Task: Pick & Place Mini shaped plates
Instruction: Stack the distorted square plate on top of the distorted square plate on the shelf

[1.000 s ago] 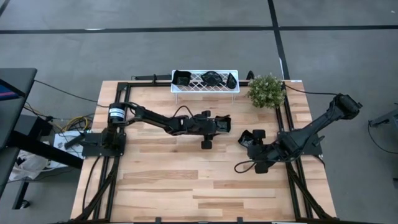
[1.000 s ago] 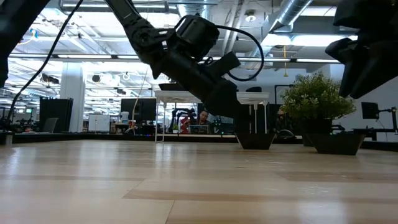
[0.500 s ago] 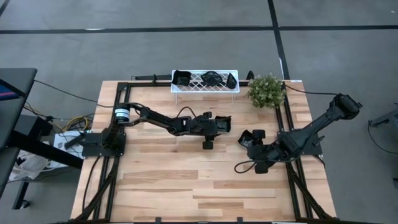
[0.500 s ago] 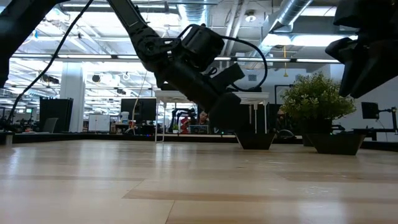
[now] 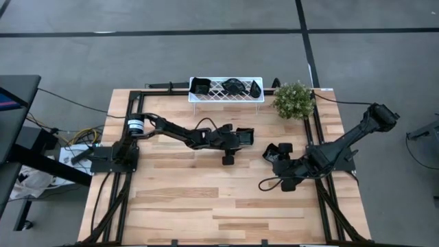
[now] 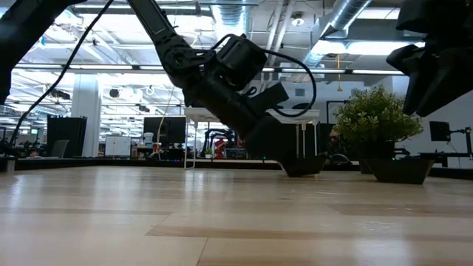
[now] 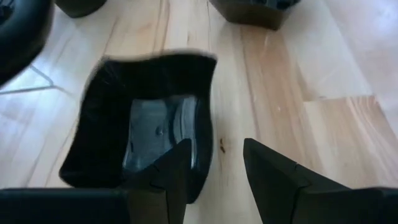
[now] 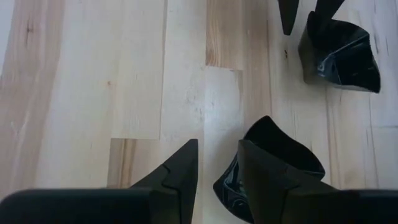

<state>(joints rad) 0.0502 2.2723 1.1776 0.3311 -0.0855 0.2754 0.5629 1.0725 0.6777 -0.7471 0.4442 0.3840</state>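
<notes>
Lower than a second ago, the left arm has dipped its wrist toward the wooden table (image 5: 178, 206), and its left gripper (image 7: 214, 171) now sits just above the boards with fingers part open over the rim of a square black plate (image 7: 146, 124) lying on the table; one finger (image 7: 171, 171) is over the dish's inside, the other out over bare wood. At the far edge, a white lattice rack (image 5: 226, 89) carries three more black plates (image 5: 200, 86), beside a green potted plant (image 5: 293, 100). Off to the right, the right gripper (image 8: 217, 165) stands part open above the edge of a leaf-shaped black plate (image 8: 273, 155) resting on the table
</notes>
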